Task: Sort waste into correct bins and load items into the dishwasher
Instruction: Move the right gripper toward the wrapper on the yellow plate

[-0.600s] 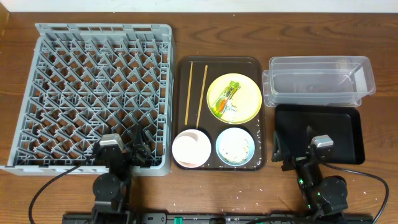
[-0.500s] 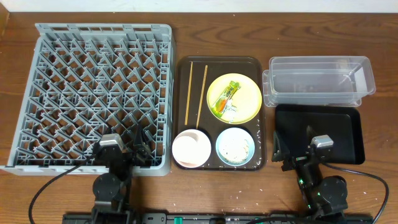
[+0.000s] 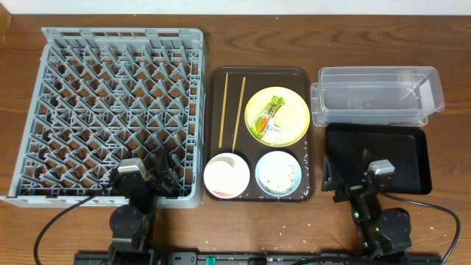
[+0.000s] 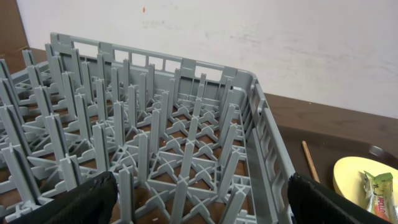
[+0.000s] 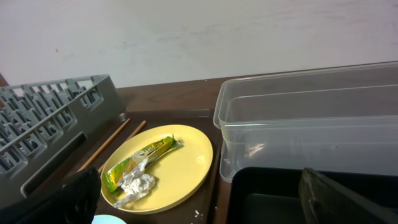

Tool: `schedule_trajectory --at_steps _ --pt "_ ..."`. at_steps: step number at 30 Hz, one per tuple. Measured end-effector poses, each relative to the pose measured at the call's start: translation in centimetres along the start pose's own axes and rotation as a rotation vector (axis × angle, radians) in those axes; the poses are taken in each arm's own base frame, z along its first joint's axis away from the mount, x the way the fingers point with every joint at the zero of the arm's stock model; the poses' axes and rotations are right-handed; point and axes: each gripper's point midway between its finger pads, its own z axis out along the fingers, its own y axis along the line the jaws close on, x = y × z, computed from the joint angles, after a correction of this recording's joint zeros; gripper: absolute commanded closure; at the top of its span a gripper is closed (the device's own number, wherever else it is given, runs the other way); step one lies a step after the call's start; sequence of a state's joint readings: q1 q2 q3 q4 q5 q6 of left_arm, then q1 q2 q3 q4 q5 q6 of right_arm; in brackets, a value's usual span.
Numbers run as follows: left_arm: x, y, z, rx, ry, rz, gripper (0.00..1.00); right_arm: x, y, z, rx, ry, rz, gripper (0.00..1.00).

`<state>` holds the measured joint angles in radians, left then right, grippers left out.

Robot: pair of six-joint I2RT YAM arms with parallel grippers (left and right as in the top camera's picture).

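**Wooden table (image 3: pixel 221 44) laid out for sorting, both arms low at six o'clock**

Wood-grain tabletop fills our overhead view, with a pale wall behind it in the wrist views. At nine o'clock sits the grey dish rack (image 3: pixel 110 110), its pegs bare. Our left gripper (image 4: pixel 205 202) hangs over the rack's five o'clock corner, its fingers (image 4: pixel 87 199) spread wide with nothing between them.

At the centre lies the dark brown serving tray (image 3: pixel 294 77). On it, at ten o'clock, the two chopsticks (image 3: pixel 223 110) lie side by side. At one o'clock is the yellow plate (image 3: pixel 294 110), carrying the green-and-orange wrapper (image 3: pixel 266 112) and crumpled white paper (image 3: pixel 274 131). At seven o'clock we see the white bowl (image 3: pixel 227 177), and at five o'clock the light-blue bowl (image 3: pixel 257 174) with rice scraps (image 3: pixel 278 175) inside.

At two o'clock stands the clear tub (image 3: pixel 375 71), and just below it, at four o'clock, the black tray (image 3: pixel 401 147). Our right gripper (image 5: pixel 205 199) hangs over that tray's near edge, fingers (image 5: pixel 62 199) likewise apart and holding nothing
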<state>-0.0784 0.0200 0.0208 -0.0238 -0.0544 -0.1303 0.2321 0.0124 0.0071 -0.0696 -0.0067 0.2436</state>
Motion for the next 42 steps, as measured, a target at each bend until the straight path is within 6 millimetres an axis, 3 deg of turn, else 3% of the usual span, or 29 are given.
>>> schedule_trajectory --at_steps 12,21,24,28,30,31,36,40,42 --pt "0.0 -0.1 0.0 0.008 0.000 -0.008 0.12 0.0 0.0 0.0 -0.001 -0.001 0.000 0.01" --pt "-1.1 -4.0 -0.5 0.229 -0.020 -0.024 0.12 -1.0 1.7 -0.2 -0.090 -0.014 0.045 0.01" --pt "-2.4 -4.7 -1.2 0.253 0.006 -0.026 0.12 -2.3 3.0 -0.9 -0.133 0.040 0.044 0.01" --pt "-6.1 -5.6 -2.8 0.244 0.137 -0.029 0.12 -7.7 5.5 -1.8 -0.174 0.128 0.031 0.01" --pt "-7.6 -6.0 -3.2 0.226 0.246 -0.031 0.12 -9.3 6.3 -1.5 -0.178 0.228 0.026 0.01" --pt "-8.3 -6.2 -3.4 0.221 0.304 -0.035 0.12 -10.6 6.9 -0.9 -0.183 0.271 0.026 0.01" --pt "-10.1 -7.1 -3.0 0.184 0.571 -0.049 0.12 -12.5 7.7 2.7 -0.143 0.545 0.050 0.01" --pt "-11.1 -7.6 -1.5 0.166 0.695 -0.059 0.12 -13.1 8.1 8.2 -0.125 0.674 0.073 0.01" --pt "-10.1 -7.5 -1.2 0.151 0.752 -0.062 0.12 -12.7 9.1 11.4 -0.184 0.675 0.092 0.01"
